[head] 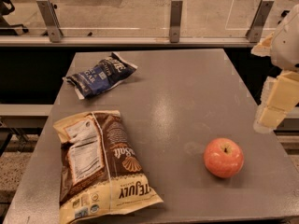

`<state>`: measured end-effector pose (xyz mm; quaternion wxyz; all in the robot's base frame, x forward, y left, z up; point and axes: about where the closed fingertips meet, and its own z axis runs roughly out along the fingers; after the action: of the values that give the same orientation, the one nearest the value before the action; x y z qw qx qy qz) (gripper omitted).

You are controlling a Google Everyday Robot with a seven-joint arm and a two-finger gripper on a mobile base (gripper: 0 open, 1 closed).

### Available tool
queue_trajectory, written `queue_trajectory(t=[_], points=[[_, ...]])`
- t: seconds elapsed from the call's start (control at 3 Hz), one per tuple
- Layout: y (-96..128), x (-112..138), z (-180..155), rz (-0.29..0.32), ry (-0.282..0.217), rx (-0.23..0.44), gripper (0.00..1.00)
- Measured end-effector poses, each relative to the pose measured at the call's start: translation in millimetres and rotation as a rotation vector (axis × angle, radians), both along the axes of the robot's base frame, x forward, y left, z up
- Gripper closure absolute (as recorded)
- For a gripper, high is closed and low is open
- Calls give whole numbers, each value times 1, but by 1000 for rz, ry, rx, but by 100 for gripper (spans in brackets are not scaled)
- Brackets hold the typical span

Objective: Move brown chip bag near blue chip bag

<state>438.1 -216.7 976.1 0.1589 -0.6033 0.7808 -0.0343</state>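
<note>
The brown chip bag [100, 164] lies flat at the near left of the grey table [187, 92], label side up, with "JULY" lettering at its near end. The blue chip bag [100, 75] lies at the far left of the table, a gap of bare table between it and the brown bag. My gripper [275, 108] hangs at the right edge of the view, above the table's right edge, far from both bags and holding nothing that I can see.
A red-orange apple [223, 157] sits at the near right of the table. A glass railing with metal posts [175, 13] runs behind the table's far edge. The floor drops away to the left of the table.
</note>
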Motion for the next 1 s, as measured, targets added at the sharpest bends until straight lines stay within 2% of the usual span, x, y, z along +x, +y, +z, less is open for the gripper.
queue_trajectory(t=[0.33,1.0], points=[[0,0,0,0,0,0,0],[69,40,1,209,-59,143,0]])
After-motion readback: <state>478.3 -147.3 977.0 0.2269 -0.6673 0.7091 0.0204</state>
